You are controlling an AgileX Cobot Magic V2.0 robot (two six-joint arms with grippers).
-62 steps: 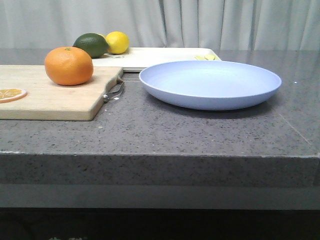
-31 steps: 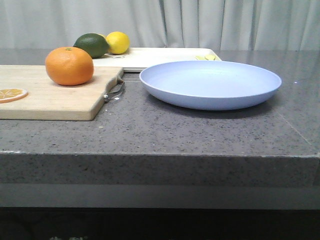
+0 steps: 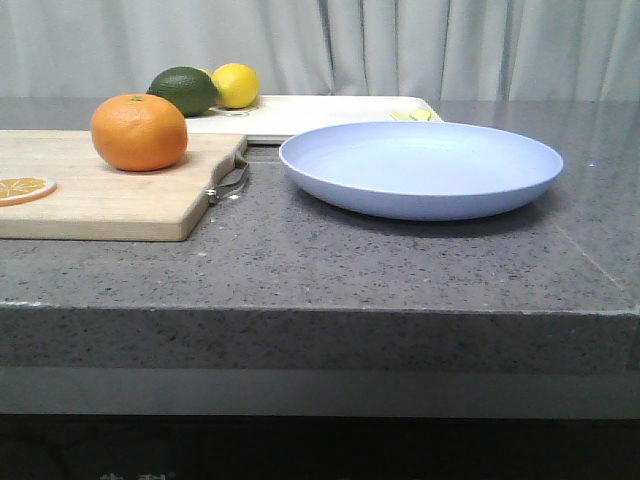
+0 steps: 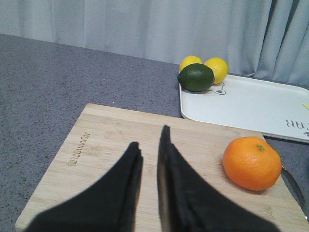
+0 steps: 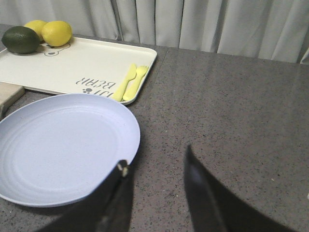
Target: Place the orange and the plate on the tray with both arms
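Note:
The orange [image 3: 139,131] rests on a wooden cutting board [image 3: 100,200] at the left. The pale lavender-blue plate [image 3: 420,168] lies on the counter to its right. The cream-white tray [image 3: 330,112] sits behind both. No gripper shows in the front view. In the left wrist view my left gripper [image 4: 149,137] hovers over the board [image 4: 111,140], jaws a narrow gap apart and empty, with the orange [image 4: 252,163] off to one side. My right gripper [image 5: 155,157] is open and empty just past the plate's [image 5: 63,145] rim, over bare counter.
A dark green lime [image 3: 183,90] and a yellow lemon [image 3: 235,84] sit on the tray's far left corner. Yellow cutlery [image 5: 130,82] lies on the tray [image 5: 72,67] near its right edge. A dried orange slice [image 3: 22,187] is on the board. A curtain hangs behind the counter.

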